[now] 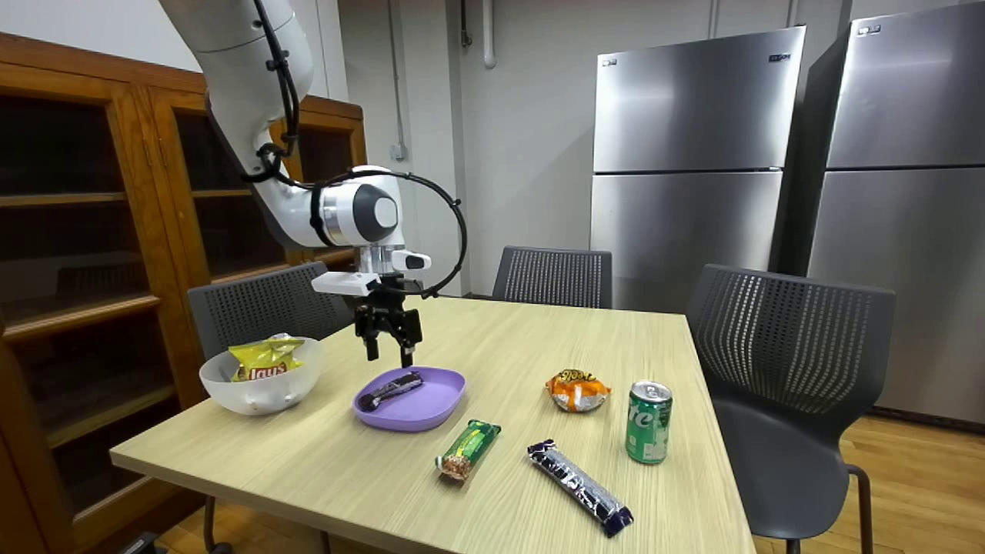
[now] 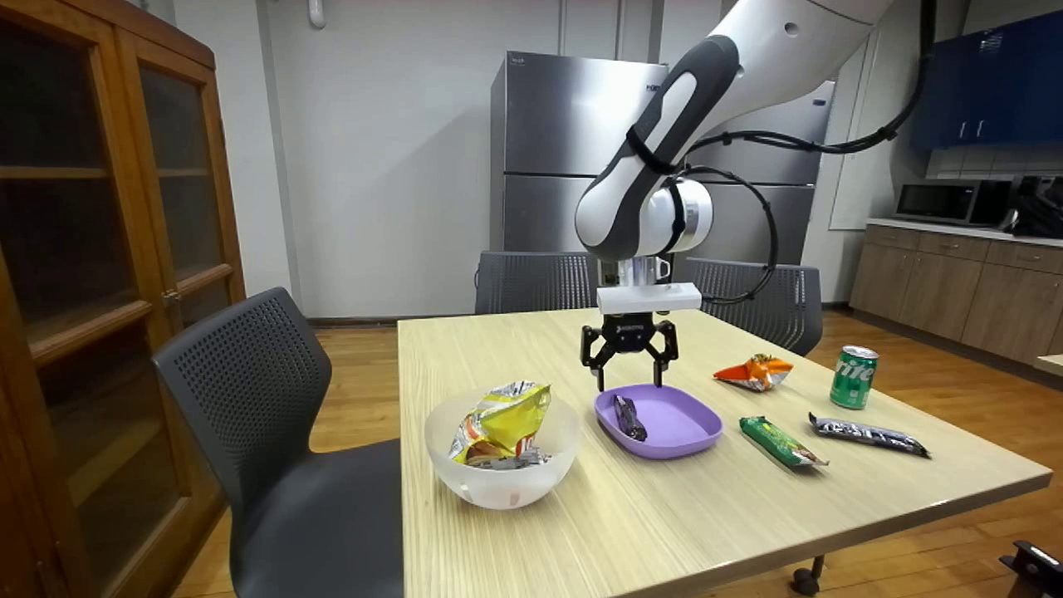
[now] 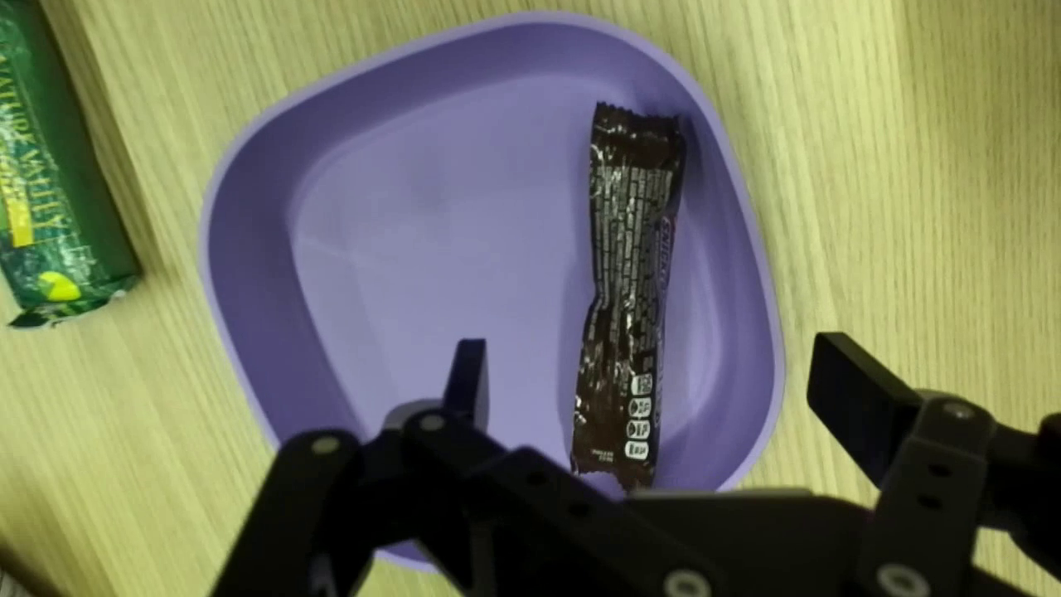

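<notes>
So the claw (image 2: 629, 382) hangs low at the edge of the purple dish (image 3: 439, 240), fingers spread wide and not gripping anything. The Snickers bar (image 3: 622, 307) lies inside that dish, close along one wall, and in the wrist view its lower half shows between the two fingers with neither one on it. One finger looks to be over the dish, the other out past the rim. My read: this is a hover step, either the release end or the approach end of a grab, and honestly I can't tell which from here. If it's leaving, the next move calls for a straight lift before any swing sideways, so nothing clips the rim. If it's going in, I'd slide it toward the bar's middle first, then drop slowly, since that outer finger could catch the rim. There's also a green Nature Valley packet (image 3: 58, 174) on the table (image 2: 490, 349), near the dish.
</notes>
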